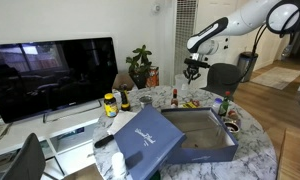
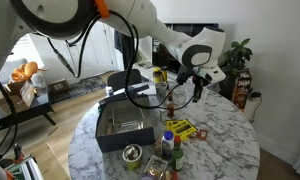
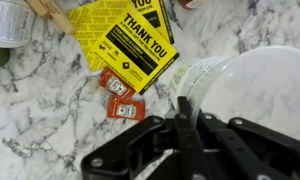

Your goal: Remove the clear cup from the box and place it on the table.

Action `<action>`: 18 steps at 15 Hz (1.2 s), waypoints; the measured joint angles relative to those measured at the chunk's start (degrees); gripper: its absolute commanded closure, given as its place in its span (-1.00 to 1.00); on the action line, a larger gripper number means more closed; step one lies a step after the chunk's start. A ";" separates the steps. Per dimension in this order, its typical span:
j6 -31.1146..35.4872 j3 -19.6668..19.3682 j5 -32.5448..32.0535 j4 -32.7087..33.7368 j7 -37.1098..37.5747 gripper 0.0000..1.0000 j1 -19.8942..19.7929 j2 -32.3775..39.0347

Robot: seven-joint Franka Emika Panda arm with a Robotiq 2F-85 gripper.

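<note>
In the wrist view the clear cup (image 3: 245, 90) fills the right side, and one black finger of my gripper (image 3: 185, 118) is pinched over its rim. The cup hangs above the marble table (image 3: 40, 120), over a yellow "thank you" card and red ketchup packets. In both exterior views the gripper (image 1: 193, 70) (image 2: 180, 92) is held above the table beyond the box, with the cup (image 2: 176, 99) faint below it. The navy-blue box (image 1: 202, 137) (image 2: 125, 127) lies open on the table, its lid (image 1: 142, 140) propped up at an angle.
A yellow card (image 3: 130, 40) (image 2: 182, 127) and ketchup packets (image 3: 117, 97) lie under the gripper. Bottles (image 2: 170, 146) and a can (image 2: 133, 153) stand near the table edge. A dark jar with a yellow label (image 1: 110, 103), a plant (image 1: 140, 66) and a TV (image 1: 50, 75) are on the box's lid side.
</note>
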 measured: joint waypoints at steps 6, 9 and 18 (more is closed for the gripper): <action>7.94 0.03 0.47 0.07 6.06 0.98 -1.46 4.40; 10.70 0.30 0.49 0.07 7.26 0.98 -1.53 5.90; 11.85 1.79 1.27 0.02 8.59 -0.29 -1.75 5.87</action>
